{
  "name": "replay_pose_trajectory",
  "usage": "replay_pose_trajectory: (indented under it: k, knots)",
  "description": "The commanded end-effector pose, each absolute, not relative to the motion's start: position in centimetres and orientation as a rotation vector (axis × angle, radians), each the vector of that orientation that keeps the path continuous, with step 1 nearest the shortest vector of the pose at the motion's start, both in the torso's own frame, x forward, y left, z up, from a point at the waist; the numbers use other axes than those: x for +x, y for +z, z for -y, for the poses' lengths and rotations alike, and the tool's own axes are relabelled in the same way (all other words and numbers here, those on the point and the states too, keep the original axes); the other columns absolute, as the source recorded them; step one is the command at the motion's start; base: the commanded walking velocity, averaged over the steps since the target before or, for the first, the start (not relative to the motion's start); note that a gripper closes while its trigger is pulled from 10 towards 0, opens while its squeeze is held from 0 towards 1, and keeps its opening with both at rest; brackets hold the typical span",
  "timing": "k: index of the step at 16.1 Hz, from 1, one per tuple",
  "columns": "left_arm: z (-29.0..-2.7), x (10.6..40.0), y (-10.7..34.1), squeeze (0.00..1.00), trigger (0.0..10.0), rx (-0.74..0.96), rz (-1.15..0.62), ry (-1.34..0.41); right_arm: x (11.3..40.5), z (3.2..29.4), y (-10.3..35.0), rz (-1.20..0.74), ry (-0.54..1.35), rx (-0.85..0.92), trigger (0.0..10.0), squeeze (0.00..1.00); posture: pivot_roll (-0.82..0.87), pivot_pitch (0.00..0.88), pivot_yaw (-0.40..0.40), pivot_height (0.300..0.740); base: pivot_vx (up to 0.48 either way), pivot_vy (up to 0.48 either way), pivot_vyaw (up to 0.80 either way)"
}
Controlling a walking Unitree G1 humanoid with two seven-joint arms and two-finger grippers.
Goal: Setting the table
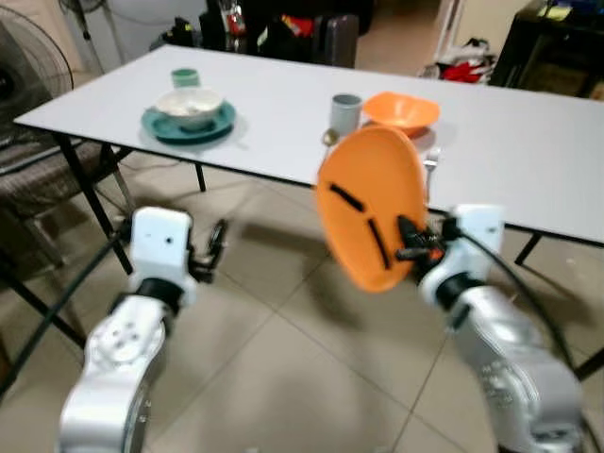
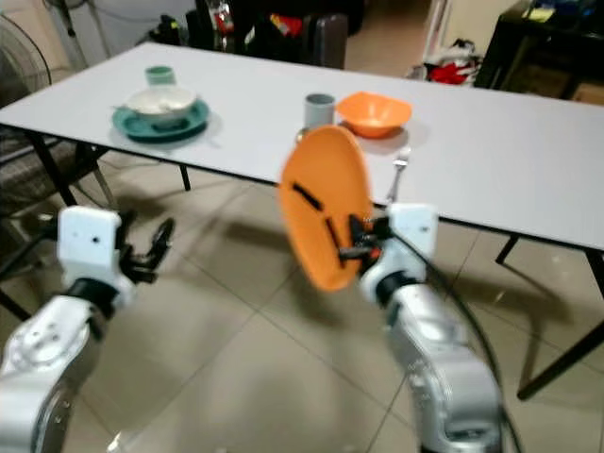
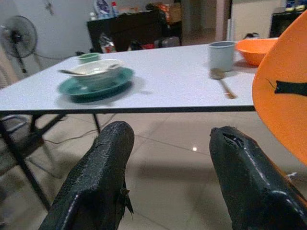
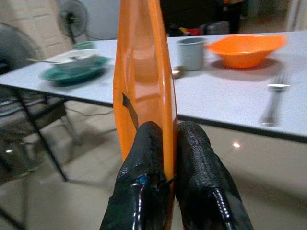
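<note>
My right gripper (image 1: pixel 412 243) is shut on the rim of an orange plate (image 1: pixel 372 205), held upright on edge just in front of the white table (image 1: pixel 528 160). The right wrist view shows both fingers (image 4: pixel 149 158) pinching the plate (image 4: pixel 144 72). An orange bowl (image 1: pixel 401 111), a grey cup (image 1: pixel 345 113), a spoon (image 3: pixel 221 79) and a fork (image 4: pixel 275 103) lie on the table behind the plate. To the left stands a teal plate (image 1: pixel 189 123) with a white bowl (image 1: pixel 190 104) on it and a green cup (image 1: pixel 185 77). My left gripper (image 1: pixel 213 247) hangs open in front of the table's edge, higher than its top.
A chair (image 1: pixel 38 189) and a fan (image 1: pixel 33 66) stand at the left of the table. Dark furniture with clutter (image 1: pixel 274 28) lines the far wall. Table legs (image 1: pixel 90 203) reach down onto the tiled floor (image 1: pixel 283 359).
</note>
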State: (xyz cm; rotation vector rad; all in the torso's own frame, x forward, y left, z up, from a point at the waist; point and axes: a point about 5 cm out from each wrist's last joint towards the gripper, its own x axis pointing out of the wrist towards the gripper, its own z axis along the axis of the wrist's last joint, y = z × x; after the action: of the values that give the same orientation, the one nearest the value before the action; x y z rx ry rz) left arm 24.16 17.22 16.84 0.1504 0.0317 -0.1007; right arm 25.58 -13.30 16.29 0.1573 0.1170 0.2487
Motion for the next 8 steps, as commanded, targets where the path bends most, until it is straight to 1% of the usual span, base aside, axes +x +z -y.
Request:
replay_pose_trajectory:
  k: [1, 2, 4, 5, 8]
  knots:
    - [-17.03, 24.25, 16.8, 0.0, 10.0, 0.172, -0.038, -0.107, 25.62, 13.51, 17.63, -0.056, 0.246, 0.147, 10.0, 0.0, -0.05, 0.0, 0.035, 0.74, 0.0, 0.0, -0.54]
    - [-16.95, 24.27, 16.83, 0.0, 10.0, 0.197, -0.037, -0.115, 25.57, 13.55, 17.56, -0.06, 0.242, 0.151, 10.0, 0.0, -0.05, 0.0, 0.036, 0.74, 0.0, 0.0, -0.77]
    - [-16.86, 24.23, 16.77, 0.0, 10.0, 0.194, -0.039, -0.124, 25.53, 13.63, 17.51, -0.062, 0.233, 0.152, 10.0, 0.0, -0.05, 0.0, 0.038, 0.74, 0.0, -0.48, -0.77]
    - [-16.87, 24.22, 16.75, 0.0, 10.0, 0.192, -0.04, -0.122, 25.52, 13.65, 17.5, -0.063, 0.231, 0.153, 10.0, 0.0, -0.05, 0.0, 0.04, 0.74, 0.0, -0.48, -0.52]
    - [-16.87, 24.31, 16.75, 0.0, 10.0, 0.17, -0.044, -0.127, 25.55, 13.76, 17.4, -0.068, 0.216, 0.156, 10.0, 0.0, -0.05, 0.0, 0.043, 0.74, 0.0, 0.0, 0.0]
